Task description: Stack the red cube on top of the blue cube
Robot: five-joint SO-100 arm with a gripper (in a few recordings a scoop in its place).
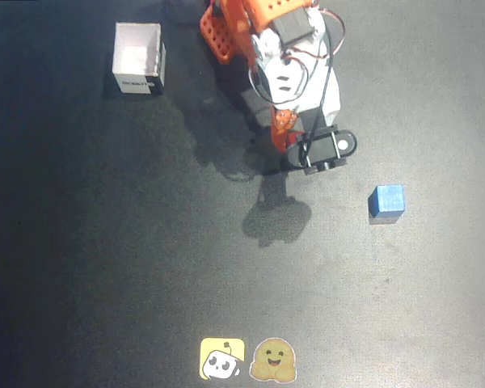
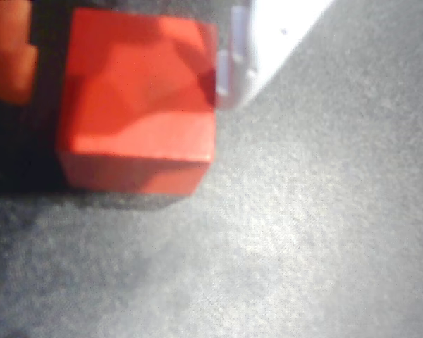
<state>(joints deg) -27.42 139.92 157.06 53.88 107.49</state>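
Observation:
In the wrist view the red cube (image 2: 137, 113) fills the upper left, between an orange finger (image 2: 10, 60) on its left and a white finger (image 2: 268, 35) on its right. My gripper (image 2: 123, 63) is part open around it. From overhead, the gripper (image 1: 287, 136) hangs below the orange and white arm near the top centre, with the cube mostly hidden under it. The blue cube (image 1: 385, 201) sits alone on the dark mat, to the right of the gripper and a little lower in the picture.
A white open box (image 1: 137, 58) stands at the top left. Two stickers, a yellow one (image 1: 222, 358) and a brown smiling one (image 1: 275, 360), lie flat at the bottom edge. The arm's shadow (image 1: 276, 217) falls on the mat left of the blue cube.

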